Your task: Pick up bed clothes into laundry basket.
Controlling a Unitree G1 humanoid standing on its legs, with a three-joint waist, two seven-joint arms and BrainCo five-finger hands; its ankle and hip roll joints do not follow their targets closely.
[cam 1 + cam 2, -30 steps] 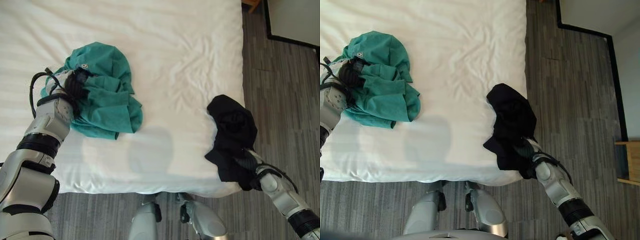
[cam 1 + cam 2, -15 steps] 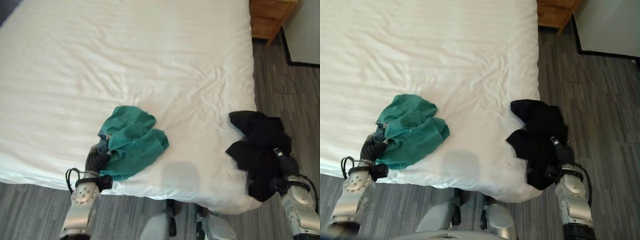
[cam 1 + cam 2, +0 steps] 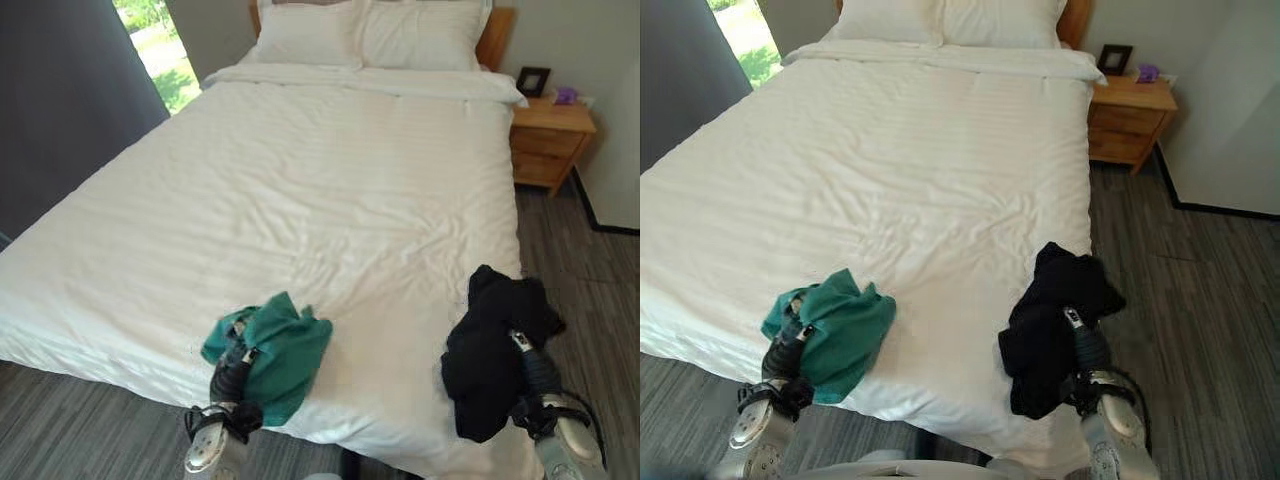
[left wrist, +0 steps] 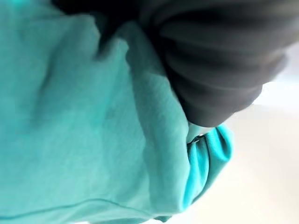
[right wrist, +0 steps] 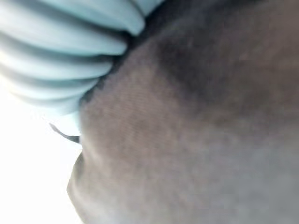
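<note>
On the white striped bed, the left hand at seven o'clock is buried in the crumpled teal cotton garment; the right hand at five o'clock is under the bunched black cloth garment; both hands' fingers are closed on their garments.

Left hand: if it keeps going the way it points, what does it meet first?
The teal garment bunched right at the left hand. Past it, likely just the white bed stretching toward the pillows; depth is unclear.

One bed carries two pillows at its far end and two garments near: one teal, one black. One nightstand stands far right.
</note>
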